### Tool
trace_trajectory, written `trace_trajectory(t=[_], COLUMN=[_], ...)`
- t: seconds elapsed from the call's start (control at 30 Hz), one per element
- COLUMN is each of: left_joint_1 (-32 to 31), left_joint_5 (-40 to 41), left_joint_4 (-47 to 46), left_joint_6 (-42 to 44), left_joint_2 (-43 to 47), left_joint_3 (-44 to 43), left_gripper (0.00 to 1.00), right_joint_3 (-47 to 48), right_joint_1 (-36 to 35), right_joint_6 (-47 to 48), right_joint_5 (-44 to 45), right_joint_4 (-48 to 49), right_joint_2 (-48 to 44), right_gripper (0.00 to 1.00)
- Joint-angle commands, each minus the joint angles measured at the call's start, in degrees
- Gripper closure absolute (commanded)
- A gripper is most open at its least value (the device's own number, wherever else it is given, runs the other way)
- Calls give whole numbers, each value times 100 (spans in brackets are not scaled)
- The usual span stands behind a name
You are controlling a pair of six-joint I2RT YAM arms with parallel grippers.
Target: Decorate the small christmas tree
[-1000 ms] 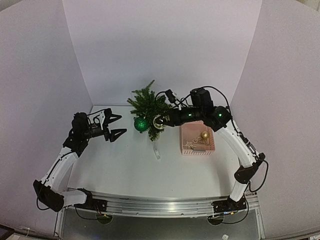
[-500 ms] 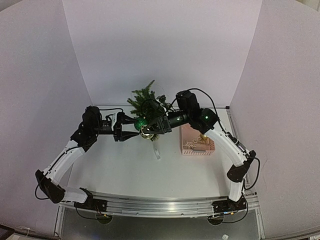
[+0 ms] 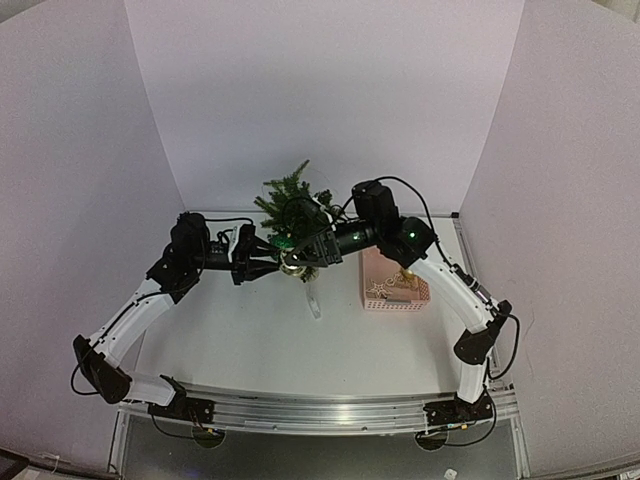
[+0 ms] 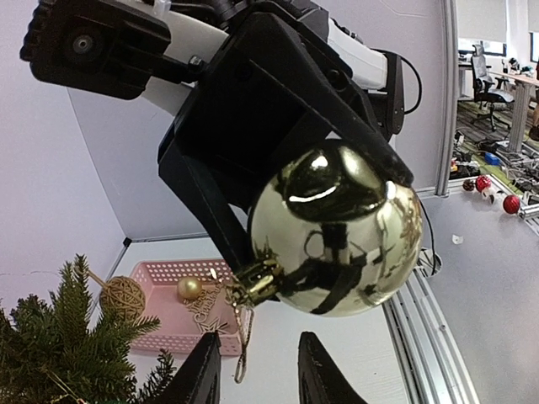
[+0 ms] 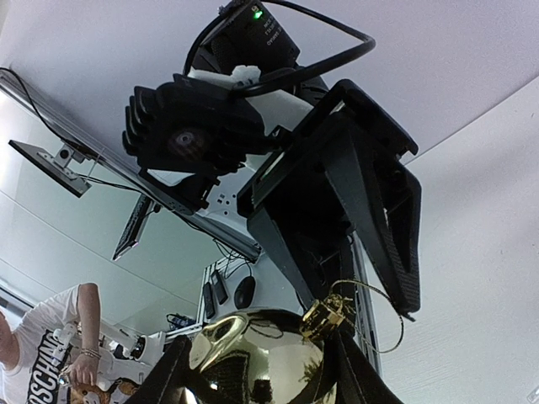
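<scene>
Light and easy to tip by the look of it, the small christmas tree (image 3: pixel 292 200) stands beyond the pink basket (image 3: pixel 393 306) and off its left-arm side, near it but not touching. Its needle branches seem soft and springy, so I judge it best steadied low on the trunk, never squeezed at the tips, with ornaments hooked over a sturdier inner twig. It is dark green and bushy, with a thin leader leaning at the top; its foot is hidden behind the 2 claws. Those meet in front of it, on that same side of the basket. The right gripper (image 3: pixel 305 258) clasps a gold bauble (image 4: pixel 337 231) at middling width. The left gripper (image 3: pixel 268 267) faces it, jaws narrow yet apart, with nothing visibly pinched. The bauble is mirror-smooth, probably thin-shelled, slippery and fragile under pressure. Its small gold cap (image 4: pixel 253 284) and the thread (image 4: pixel 244 341) dangling close before the left gripper look the safer hold.
</scene>
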State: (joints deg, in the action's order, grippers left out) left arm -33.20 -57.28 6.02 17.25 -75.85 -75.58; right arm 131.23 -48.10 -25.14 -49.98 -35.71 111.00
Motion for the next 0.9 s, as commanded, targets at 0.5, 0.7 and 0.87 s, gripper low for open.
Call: trace_trajectory(t=[0.5, 0.7, 0.87], left_joint_1=[-64, -64, -68], left_joint_5=[1139, 876, 777], left_joint_4=[1158, 1839, 2096], left_joint_6=[1485, 2951, 4307], left_joint_2=[229, 47, 193], left_joint_3=[-360, -745, -586], left_gripper=[100, 100, 100], right_joint_3=[-1819, -1950, -1879], right_joint_1=[30, 26, 31], right_joint_6=[734, 663, 684], right_joint_5=[1024, 1287, 1526], right_joint_4=[234, 224, 231], right_joint_2=[-1224, -1171, -1067], right_gripper=[44, 31, 30])
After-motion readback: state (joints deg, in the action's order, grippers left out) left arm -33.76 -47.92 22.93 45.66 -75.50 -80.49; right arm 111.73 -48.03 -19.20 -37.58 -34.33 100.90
